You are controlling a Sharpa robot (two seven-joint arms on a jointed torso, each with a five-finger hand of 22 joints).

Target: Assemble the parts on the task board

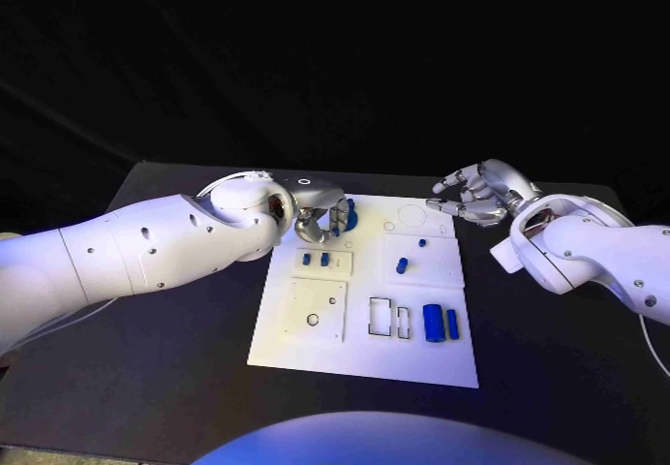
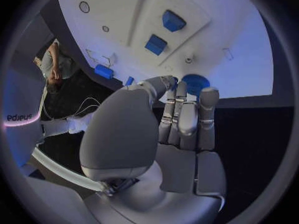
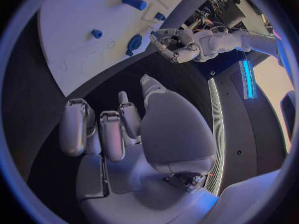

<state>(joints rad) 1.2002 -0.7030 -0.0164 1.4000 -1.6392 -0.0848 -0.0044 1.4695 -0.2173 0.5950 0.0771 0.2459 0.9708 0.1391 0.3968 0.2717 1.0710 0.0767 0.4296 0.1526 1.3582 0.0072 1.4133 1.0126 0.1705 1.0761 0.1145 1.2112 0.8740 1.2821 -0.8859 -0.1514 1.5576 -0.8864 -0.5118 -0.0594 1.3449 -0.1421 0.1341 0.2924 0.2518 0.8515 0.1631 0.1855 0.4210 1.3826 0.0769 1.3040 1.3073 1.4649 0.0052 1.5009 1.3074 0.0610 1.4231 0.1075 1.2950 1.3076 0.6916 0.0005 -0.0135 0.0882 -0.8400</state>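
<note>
Half the blue disc (image 1: 348, 214) hidden — left hand (image 1: 316, 215) covers it

The head view is dim at its far side, where the background falls to black, while the task board (image 1: 366, 291) stands out bright white under light from above — its small parts sharp. A bluish wash tints the white arms and the board. Both wrist views are fisheye circles in dark frames — straight edges bow and the rims soften and darken.
</note>
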